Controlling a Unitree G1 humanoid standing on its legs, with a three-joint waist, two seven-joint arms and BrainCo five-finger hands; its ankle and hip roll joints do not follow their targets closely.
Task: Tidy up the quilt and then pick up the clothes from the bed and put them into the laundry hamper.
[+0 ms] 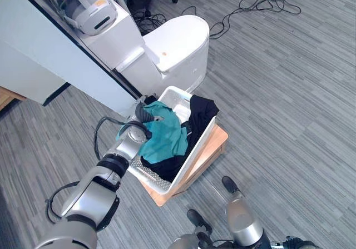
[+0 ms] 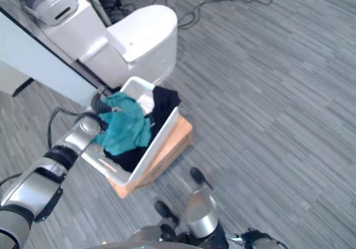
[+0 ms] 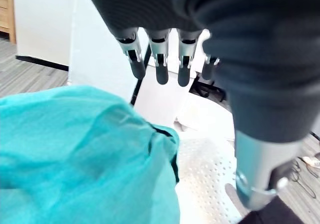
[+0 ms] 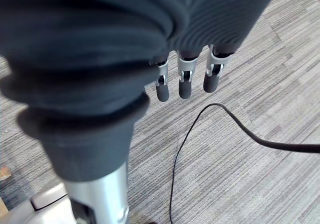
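Hamper (image 1: 199, 147) sits tilted on a low wooden stand (image 1: 214, 152) on the grey floor, just beside a white rounded unit (image 1: 178, 49). Inside I can see a black garment (image 1: 201, 115) draped over its rim and a teal garment (image 1: 167, 133) on top. My left hand (image 1: 143, 114) hovers right over the teal one, fingers (image 3: 161, 59) relaxed and straight, gripping nothing. My right hand (image 4: 185, 74) hangs over bare floor, fingers loose, empty too.

White toilet (image 1: 175, 49) beside wooden crate (image 1: 211, 149)
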